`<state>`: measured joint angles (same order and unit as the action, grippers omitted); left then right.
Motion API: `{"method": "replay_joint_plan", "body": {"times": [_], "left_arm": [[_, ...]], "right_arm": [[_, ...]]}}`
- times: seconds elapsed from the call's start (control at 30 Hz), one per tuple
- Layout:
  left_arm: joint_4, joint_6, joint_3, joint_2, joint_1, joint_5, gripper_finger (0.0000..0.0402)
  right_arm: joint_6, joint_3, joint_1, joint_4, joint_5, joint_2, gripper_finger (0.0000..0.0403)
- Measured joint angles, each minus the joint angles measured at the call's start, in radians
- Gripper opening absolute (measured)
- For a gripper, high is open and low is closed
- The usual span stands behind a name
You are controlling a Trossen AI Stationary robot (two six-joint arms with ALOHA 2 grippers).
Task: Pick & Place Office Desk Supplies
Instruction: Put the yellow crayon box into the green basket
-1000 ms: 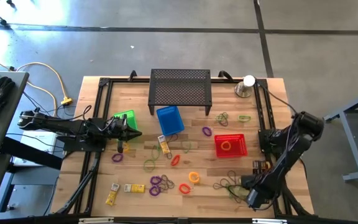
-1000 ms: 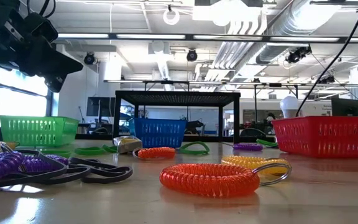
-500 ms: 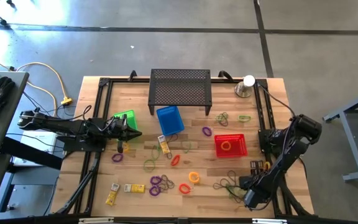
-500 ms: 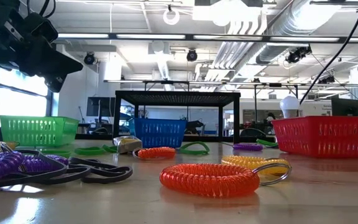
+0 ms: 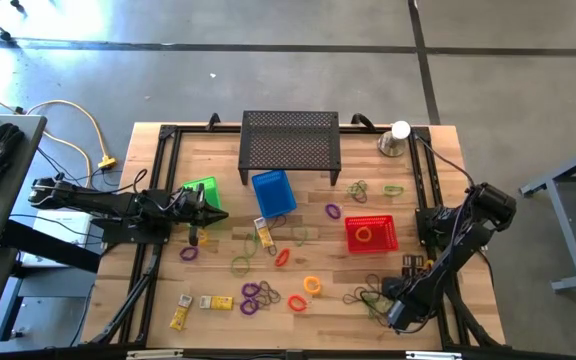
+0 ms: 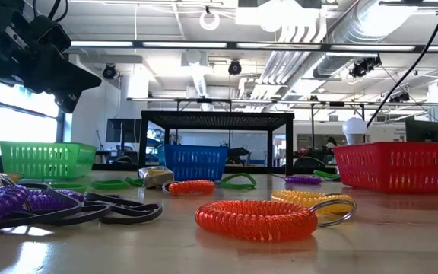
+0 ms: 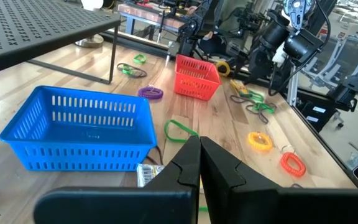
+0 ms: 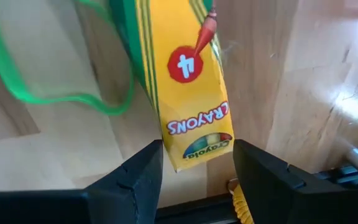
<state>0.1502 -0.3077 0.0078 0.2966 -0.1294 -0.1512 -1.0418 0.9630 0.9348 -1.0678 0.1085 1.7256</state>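
Observation:
My right gripper points down over the table's near right corner, closed on a yellow crayon packet. A green loop lies on the wood beside the packet. My left gripper waits shut and empty at the left, next to the green basket; its closed fingers point toward the blue basket. Coiled loops lie flat on the wood: purple, orange, red. Yellow packets lie near the front left. My right gripper pinches the crayon packet's printed end between its two fingers, one on each long edge. The fingers come from above, pointing steeply down, in line with the packet's length. Whether the packet's other end rests on the table I cannot tell.
A black perforated stand spans the far middle, a silver cup with a white ball stands at the far right. A red basket sits right of centre. Dark loops lie tangled by my right gripper. Black rails border both sides.

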Motion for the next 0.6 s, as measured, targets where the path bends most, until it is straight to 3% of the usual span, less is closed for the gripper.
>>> {"method": "replay_joint_plan", "body": {"times": [0.37,0.6], "left_arm": [[0.000,0.000,0.000,0.000,0.000,0.006,0.0000],[0.000,0.001,0.000,0.021,0.000,0.042,0.0000]], "right_arm": [[-0.058,0.000,-0.009,-0.010,-0.049,0.000,0.0191],[-0.073,0.000,-0.033,-0.024,-0.079,0.000,0.0238]]}}
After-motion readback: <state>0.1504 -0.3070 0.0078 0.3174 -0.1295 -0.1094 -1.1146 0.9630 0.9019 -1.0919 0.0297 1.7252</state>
